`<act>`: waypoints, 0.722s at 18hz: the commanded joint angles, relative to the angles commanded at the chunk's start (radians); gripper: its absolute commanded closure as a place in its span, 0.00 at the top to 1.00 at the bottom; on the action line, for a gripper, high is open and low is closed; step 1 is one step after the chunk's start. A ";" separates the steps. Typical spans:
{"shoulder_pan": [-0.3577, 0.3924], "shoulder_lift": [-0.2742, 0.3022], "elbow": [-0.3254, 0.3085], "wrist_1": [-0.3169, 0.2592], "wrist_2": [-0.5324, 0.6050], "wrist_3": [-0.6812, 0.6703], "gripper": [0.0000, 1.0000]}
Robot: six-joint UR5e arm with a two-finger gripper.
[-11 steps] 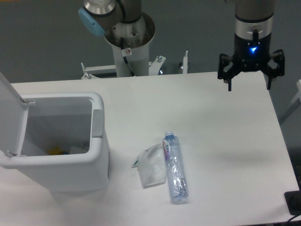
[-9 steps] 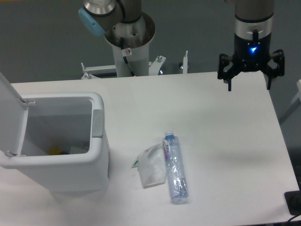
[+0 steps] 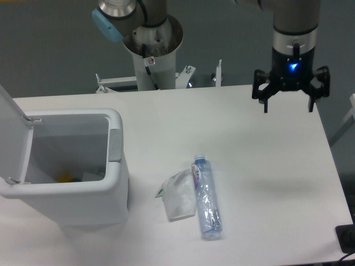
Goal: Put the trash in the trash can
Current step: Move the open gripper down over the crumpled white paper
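Observation:
A clear plastic water bottle [image 3: 206, 199] with a blue cap and label lies on the white table [image 3: 249, 155], cap pointing away. A small whitish plastic bag [image 3: 178, 195] lies against its left side. The white trash can [image 3: 66, 172] stands at the left with its lid [image 3: 11, 136] swung open; something yellow shows at its bottom. My gripper [image 3: 288, 102] hangs open and empty above the table's far right corner, far from the bottle, the bag and the trash can.
The arm's base column [image 3: 151, 50] stands behind the table's far edge, with metal brackets [image 3: 183, 77] beside it. A dark object [image 3: 346, 239] sits at the lower right, past the table's edge.
My gripper has shifted slightly left and a little down. The bottle, bag and trash can have not moved.

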 joint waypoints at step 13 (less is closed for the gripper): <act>-0.201 -0.153 -0.181 0.167 -0.242 -0.209 1.00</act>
